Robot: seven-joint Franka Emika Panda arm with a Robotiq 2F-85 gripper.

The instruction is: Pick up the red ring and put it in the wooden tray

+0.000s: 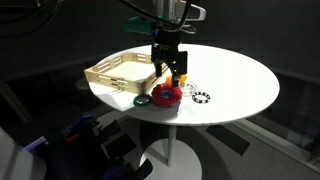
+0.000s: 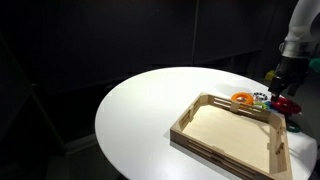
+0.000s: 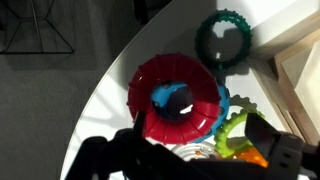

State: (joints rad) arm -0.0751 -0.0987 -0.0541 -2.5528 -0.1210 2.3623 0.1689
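Note:
The red ring [image 3: 175, 118] lies flat on the white table near its edge, stacked on a blue toothed ring [image 3: 222, 100]. It also shows in both exterior views [image 1: 167, 95] [image 2: 287, 103]. The wooden tray [image 1: 118, 72] [image 2: 235, 135] stands beside the rings and is empty; its corner shows in the wrist view [image 3: 305, 70]. My gripper [image 1: 168, 70] [image 2: 278, 82] hangs just above the red ring with its fingers spread and nothing between them. In the wrist view its dark fingers [image 3: 190, 155] frame the ring's near side.
A dark green ring [image 3: 222, 40] [image 1: 142, 101] lies by the tray. A lime green toothed ring [image 3: 235, 128] touches the stack, and an orange ring [image 3: 252, 156] [image 2: 243, 98] lies beyond it. A white ring with dark spots [image 1: 203, 97] lies nearby. The table edge [image 3: 110, 90] is close.

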